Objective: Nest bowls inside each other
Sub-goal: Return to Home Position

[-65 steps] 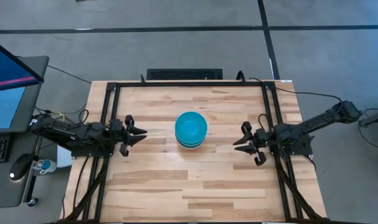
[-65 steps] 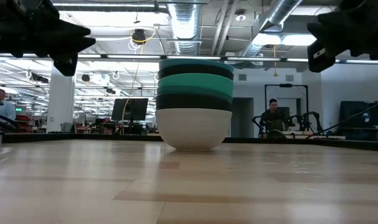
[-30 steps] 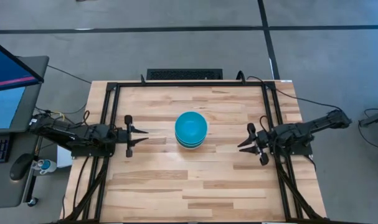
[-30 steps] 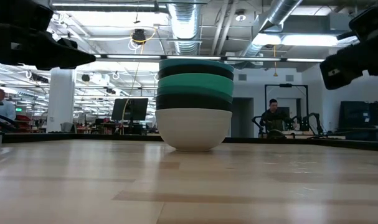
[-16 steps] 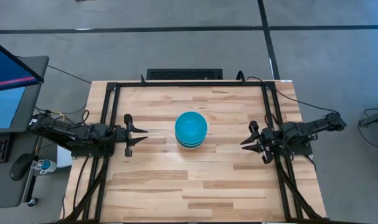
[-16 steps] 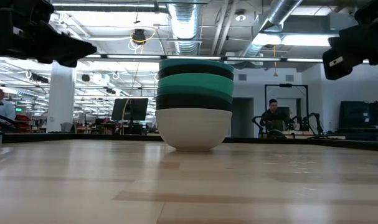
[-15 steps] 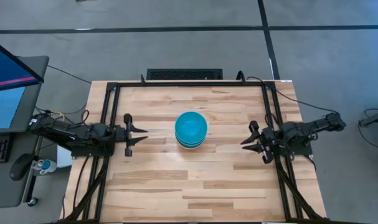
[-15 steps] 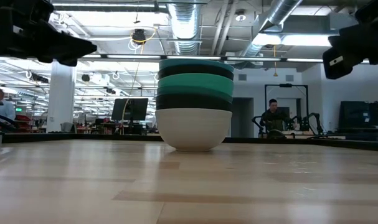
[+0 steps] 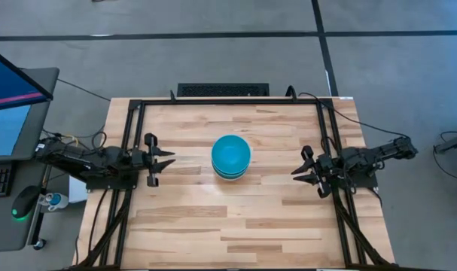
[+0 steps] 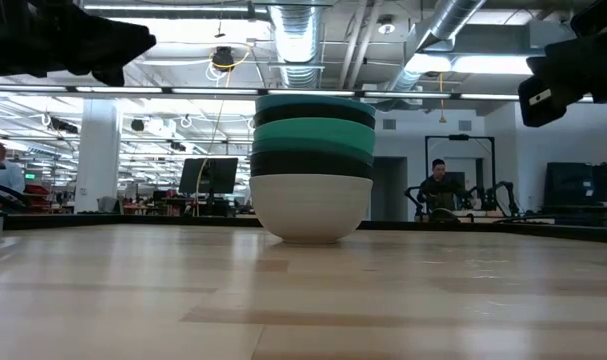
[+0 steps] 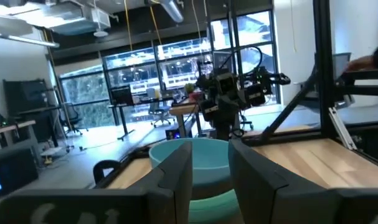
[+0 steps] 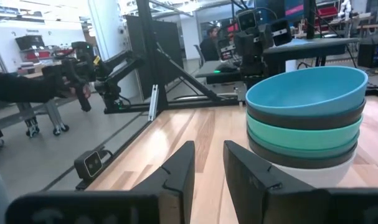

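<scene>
The bowls stand nested in one stack (image 9: pixel 231 156) at the table's middle, a turquoise-blue bowl on top. In the low view the stack (image 10: pixel 313 165) shows banded rims above the white bottom bowl (image 10: pixel 311 208), whose base rests on the wood. My left gripper (image 9: pixel 170 158) hovers left of the stack, pointing at it, with a narrow gap between its fingers (image 11: pixel 210 152). My right gripper (image 9: pixel 294 172) hovers to the stack's right, also narrowly open (image 12: pixel 208 149). Both hang above the table (image 10: pixel 133 45) (image 10: pixel 531 98) and touch nothing.
Black frame rails (image 9: pixel 130 150) (image 9: pixel 330 135) run along the table's left and right sides under the arms. A monitor (image 9: pixel 10 98) and a mouse (image 9: pixel 21 203) sit beyond the left edge. Bare wood (image 9: pixel 228 226) surrounds the stack. A person (image 10: pixel 438 185) sits far behind.
My left gripper has risen a little and rolled about its own axis. My right gripper has pulled back a little toward the right edge and sunk slightly, then kept still. The stack has not moved.
</scene>
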### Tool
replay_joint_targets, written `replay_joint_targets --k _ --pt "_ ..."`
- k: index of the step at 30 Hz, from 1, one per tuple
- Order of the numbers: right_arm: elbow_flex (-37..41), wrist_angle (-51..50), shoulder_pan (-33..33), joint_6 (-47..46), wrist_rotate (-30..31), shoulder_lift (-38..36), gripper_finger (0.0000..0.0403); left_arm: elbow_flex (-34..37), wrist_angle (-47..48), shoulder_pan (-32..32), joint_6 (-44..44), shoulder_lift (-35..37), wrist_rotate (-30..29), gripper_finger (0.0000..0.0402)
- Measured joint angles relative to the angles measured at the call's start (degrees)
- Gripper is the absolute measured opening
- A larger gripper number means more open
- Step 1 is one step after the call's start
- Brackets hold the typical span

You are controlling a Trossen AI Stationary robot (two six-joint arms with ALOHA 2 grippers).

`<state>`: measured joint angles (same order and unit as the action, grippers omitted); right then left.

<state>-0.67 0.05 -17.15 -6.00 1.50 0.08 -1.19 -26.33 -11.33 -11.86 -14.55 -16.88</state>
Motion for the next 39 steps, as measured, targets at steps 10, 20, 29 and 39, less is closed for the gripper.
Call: replay_joint_targets --k 10,20,29,39 --pt "0.0 -0.02 0.0 0.0 0.0 0.0 0.0108 0.0 4.14 0.0 4.66 -0.04 0.0 0.0096" --pt "0.0 -0.02 0.0 -0.02 0.0 0.0 0.0108 0.0 12.62 0.0 4.96 -0.06 0.0 0.0096" --pt "0.0 -0.02 0.0 -0.02 0.0 0.0 0.0108 -0.11 23.93 0.0 5.02 0.8 0.61 0.0096" --pt "0.0 -0.02 0.0 -0.01 0.0 0.0 0.0108 -0.11 24.12 0.15 5.03 8.24 1.03 0.0096"
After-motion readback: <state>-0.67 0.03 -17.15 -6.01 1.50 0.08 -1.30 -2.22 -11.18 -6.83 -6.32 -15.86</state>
